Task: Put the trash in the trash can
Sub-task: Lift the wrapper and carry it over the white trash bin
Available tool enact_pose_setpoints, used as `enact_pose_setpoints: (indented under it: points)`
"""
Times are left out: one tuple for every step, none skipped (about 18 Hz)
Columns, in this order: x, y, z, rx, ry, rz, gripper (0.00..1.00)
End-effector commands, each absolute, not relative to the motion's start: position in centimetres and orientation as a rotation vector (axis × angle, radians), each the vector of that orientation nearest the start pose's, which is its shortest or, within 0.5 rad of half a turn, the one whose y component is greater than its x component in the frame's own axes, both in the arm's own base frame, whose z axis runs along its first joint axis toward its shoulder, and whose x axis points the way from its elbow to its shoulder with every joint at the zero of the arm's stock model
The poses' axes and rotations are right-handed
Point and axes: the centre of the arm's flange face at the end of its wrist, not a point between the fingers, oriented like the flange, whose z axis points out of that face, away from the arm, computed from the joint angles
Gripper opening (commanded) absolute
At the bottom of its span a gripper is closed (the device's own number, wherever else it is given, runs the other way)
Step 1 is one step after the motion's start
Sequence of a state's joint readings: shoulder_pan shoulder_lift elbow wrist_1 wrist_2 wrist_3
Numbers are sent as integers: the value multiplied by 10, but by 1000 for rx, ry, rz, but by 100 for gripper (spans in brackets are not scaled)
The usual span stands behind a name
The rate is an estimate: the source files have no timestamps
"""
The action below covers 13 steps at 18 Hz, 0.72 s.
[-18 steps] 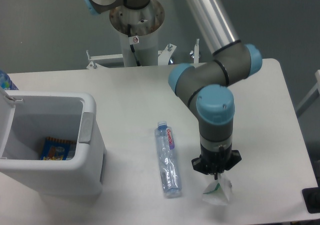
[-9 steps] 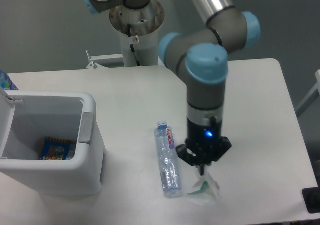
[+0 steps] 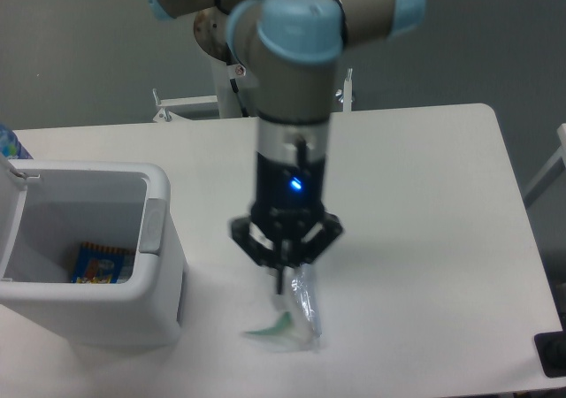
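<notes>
My gripper (image 3: pixel 284 285) points down at a slant and is shut on the wrinkly white wrapper with green trim (image 3: pixel 272 331), which dangles below the fingers, lifted off the table. It hangs over the lower end of the clear water bottle (image 3: pixel 308 302), which lies on the table and is mostly hidden behind the gripper and wrist. The white trash can (image 3: pixel 160 219) stands at the left, its open grey interior facing up, roughly a hand's width left of the gripper.
A blue multicoloured snack packet (image 3: pixel 98 264) lies at the bottom of the bin. The arm's base column (image 3: pixel 240 53) rises behind the table's far edge. A blue object (image 3: pixel 9 141) pokes in at the left edge. A dark block (image 3: pixel 552 355) sits at the bottom right.
The gripper has carried the wrapper up off the table and leftwards, from right of the bottle to over its lower end. The bottle and bin have not moved.
</notes>
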<state>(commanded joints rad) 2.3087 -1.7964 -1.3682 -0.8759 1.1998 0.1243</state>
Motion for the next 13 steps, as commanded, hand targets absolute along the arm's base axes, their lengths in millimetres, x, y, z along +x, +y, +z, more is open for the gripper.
enact_pose_setpoints:
  points:
    - [-283,576,560,-2316,-551,-83,13]
    - [-274,579,563,-2311,-535,-104,13]
    - [-270,579,565,-2305,-538,-114,13]
    - [-266,579,567,-2300,-554,-126,13]
    - [-264,579,569,-2292,-567,-147,13]
    - [-262,579,567,-2289,-564,-169,13]
    - [-258,579,568,-2283,-551,-198,13]
    - [-252,579,573,-2272,-541,-228,13]
    - [-248,579,570,-2270,-542,-260,13]
    - [-241,579,566,-2273,-533,-285,13]
    - [-232,577,569,-2273,-519,-296,13]
    - [-222,576,567,-2280,-507,-305,13]
    - [-214,575,559,-2296,-496,-314,14]
